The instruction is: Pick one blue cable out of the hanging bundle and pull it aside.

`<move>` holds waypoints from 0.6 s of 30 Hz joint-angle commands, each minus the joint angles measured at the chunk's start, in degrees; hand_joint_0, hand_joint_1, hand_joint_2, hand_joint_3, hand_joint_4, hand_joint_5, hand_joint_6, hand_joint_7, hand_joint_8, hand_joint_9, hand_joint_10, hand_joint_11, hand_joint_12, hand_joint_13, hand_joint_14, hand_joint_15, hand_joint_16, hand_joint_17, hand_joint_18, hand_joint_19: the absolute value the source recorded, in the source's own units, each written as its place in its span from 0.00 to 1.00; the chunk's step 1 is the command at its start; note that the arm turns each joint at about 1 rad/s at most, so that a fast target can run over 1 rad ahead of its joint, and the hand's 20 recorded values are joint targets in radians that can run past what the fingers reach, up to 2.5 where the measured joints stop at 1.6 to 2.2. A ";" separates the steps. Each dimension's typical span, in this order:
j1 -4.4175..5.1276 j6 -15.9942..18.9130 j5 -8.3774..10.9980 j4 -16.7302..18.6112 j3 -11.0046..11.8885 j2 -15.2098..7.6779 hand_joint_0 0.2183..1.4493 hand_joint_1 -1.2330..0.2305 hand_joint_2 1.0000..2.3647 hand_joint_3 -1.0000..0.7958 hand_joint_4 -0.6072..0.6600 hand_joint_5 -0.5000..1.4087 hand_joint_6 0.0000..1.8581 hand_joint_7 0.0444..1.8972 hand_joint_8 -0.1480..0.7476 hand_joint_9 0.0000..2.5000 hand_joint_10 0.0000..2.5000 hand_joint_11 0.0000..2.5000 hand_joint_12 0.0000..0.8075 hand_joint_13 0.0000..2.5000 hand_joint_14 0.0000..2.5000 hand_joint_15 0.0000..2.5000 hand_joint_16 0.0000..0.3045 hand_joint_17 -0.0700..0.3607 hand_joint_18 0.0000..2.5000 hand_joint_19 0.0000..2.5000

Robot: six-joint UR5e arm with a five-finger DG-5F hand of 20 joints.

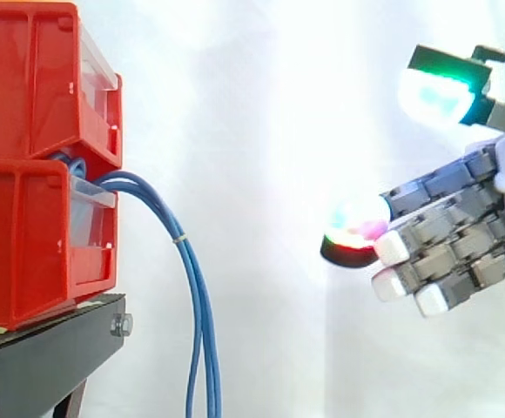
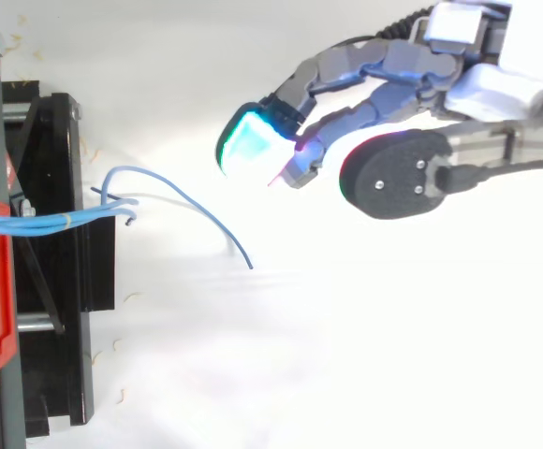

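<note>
Two stacked red bins [image 1: 26, 104] are sitting on the black stand [image 1: 52, 357], well apart from the robot hand [image 1: 448, 235] on the side its fingertips are pointing toward. The blue cable bundle [image 1: 198, 296] is coming out between them and hanging down past the stand's edge, clear of the robot hand. Robot hand is hovering open, fingers loosely extended, gripping nothing. In the top view one blue strand [image 2: 206, 217] is splaying out of the bundle, its end lying nearest the fingertips but not touching them.
</note>
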 commanded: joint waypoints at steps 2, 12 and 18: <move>-0.01 0.46 0.22 2.97 0.19 -1.19 0.24 0.51 0.00 0.29 0.80 0.18 0.27 0.38 0.55 0.32 0.00 0.06 0.53 0.24 0.00 0.08 0.20 0.48 0.22 0.18; -0.01 -5.16 2.94 6.39 0.19 -2.69 0.24 0.51 0.00 0.29 0.80 0.18 0.27 0.38 0.55 0.32 0.00 0.07 0.53 0.25 0.00 0.08 0.20 0.48 0.22 0.19; 0.17 -5.34 3.38 8.68 0.89 -3.92 0.25 0.51 0.00 0.29 0.80 0.18 0.27 0.38 0.55 0.32 0.00 0.07 0.53 0.25 0.00 0.09 0.20 0.48 0.22 0.19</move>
